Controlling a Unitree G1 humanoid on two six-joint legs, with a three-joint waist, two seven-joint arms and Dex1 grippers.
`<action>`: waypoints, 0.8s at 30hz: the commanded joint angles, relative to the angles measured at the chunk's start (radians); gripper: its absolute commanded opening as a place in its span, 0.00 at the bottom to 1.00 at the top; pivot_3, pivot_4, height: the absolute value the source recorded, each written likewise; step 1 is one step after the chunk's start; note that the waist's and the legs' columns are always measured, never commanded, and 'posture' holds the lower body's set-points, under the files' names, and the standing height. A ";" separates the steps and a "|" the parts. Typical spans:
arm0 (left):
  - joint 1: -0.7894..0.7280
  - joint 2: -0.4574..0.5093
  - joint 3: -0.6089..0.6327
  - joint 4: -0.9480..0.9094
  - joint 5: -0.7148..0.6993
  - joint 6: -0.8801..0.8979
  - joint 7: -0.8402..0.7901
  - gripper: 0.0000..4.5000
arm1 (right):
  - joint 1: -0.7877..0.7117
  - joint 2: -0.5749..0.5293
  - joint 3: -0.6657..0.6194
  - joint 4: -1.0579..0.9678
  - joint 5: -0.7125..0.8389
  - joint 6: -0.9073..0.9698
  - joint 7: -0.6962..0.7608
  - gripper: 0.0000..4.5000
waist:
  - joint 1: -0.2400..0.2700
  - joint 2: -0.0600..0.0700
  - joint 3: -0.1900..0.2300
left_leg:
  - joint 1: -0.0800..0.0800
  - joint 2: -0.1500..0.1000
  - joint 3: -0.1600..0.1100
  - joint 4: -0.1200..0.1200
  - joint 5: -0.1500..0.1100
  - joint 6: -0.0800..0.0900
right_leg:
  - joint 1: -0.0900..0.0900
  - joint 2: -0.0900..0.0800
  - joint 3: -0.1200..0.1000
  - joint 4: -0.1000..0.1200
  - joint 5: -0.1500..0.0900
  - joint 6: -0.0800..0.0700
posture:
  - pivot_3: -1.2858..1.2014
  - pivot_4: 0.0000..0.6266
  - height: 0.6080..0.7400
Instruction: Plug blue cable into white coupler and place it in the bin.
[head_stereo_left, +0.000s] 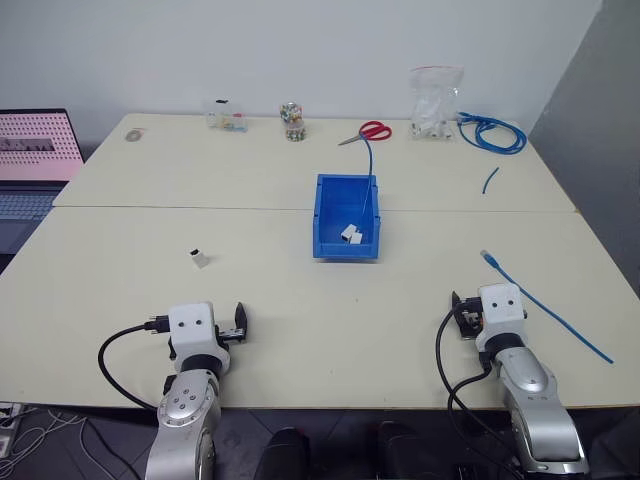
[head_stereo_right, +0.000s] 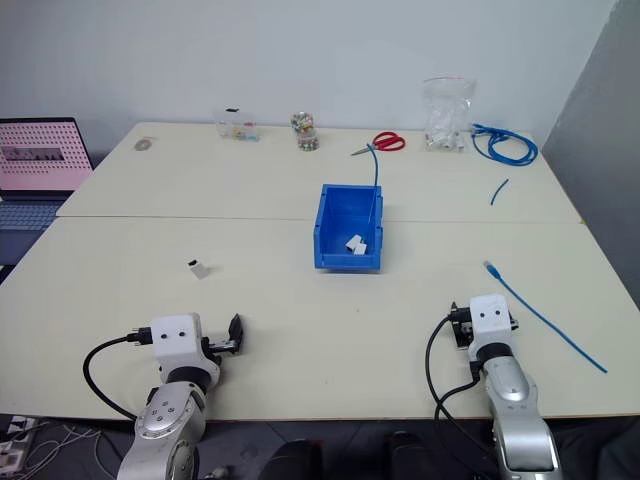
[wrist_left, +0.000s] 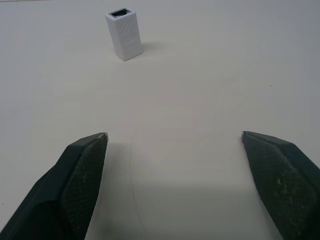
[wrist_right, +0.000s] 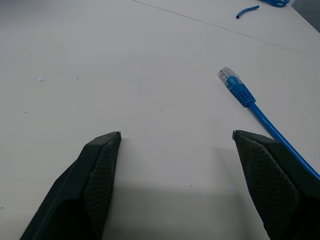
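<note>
Both hands gape wide, left hand (wrist_left: 175, 145) facing white coupler (wrist_left: 124, 34), right hand (wrist_right: 177, 137) beside blue cable (wrist_right: 250, 102).

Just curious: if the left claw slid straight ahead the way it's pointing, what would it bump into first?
Probably the white coupler, standing upright on the table ahead, slightly to one side, so the open left claw might just pass it.

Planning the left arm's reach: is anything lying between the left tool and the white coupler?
No. In the left wrist view, only bare table lies between the open left tool and the upright white coupler.
</note>
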 joint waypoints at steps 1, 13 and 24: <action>0.002 0.008 -0.019 -0.023 0.001 -0.015 -0.018 1.00 | 0.006 -0.006 -0.028 -0.025 0.008 0.002 -0.002 0.84 | 0.000 0.000 0.000 | 0.000 0.000 0.000 0.000 0.000 0.000 | 0.000 0.000 0.000 0.000 0.000 0.000 | 0.52 0.24 1.00; 0.001 0.012 -0.037 -0.025 -0.007 0.000 -0.038 1.00 | 0.031 -0.022 -0.040 -0.079 0.004 0.018 0.008 0.84 | 0.000 0.000 0.000 | 0.000 0.000 0.000 0.000 0.000 0.000 | 0.000 0.000 0.000 0.000 0.000 0.000 | 0.52 0.24 1.00; -0.335 0.218 -0.350 0.018 -0.145 0.031 -0.562 1.00 | 0.049 -0.214 -0.206 -0.126 0.102 0.083 0.197 0.84 | 0.011 0.002 0.003 | -0.002 -0.003 0.000 0.001 0.000 0.000 | 0.000 0.000 -0.002 0.000 -0.001 -0.002 | 0.52 0.24 1.00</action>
